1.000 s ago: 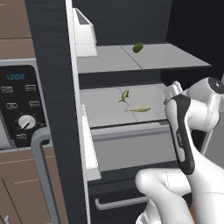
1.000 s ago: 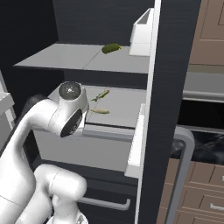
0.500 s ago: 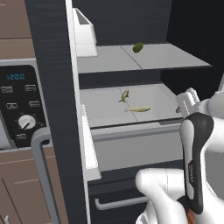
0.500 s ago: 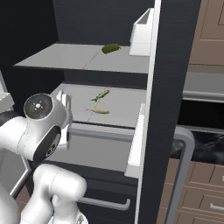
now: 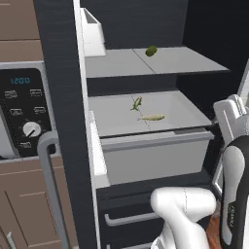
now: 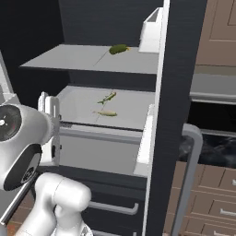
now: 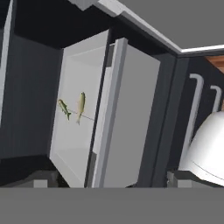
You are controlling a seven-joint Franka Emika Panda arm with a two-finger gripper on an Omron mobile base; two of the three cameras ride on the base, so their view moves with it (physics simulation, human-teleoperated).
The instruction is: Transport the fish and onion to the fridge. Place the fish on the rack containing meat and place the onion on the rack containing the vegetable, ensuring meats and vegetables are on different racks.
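Two finger tips: low in the hand view, jaws apart, nothing held.
Gripper [image 7: 107,183]: outside the fridge [image 5: 61,73], well apart from the shelves.
Fish [image 5: 152,117]: on the middle rack, near a small green item [image 5: 136,103].
Fish handling: likely light, slippery; grip mid-body.
Vegetable [image 5: 151,50]: upper rack.
Writing: oven display [image 5: 19,80], reading 1200.
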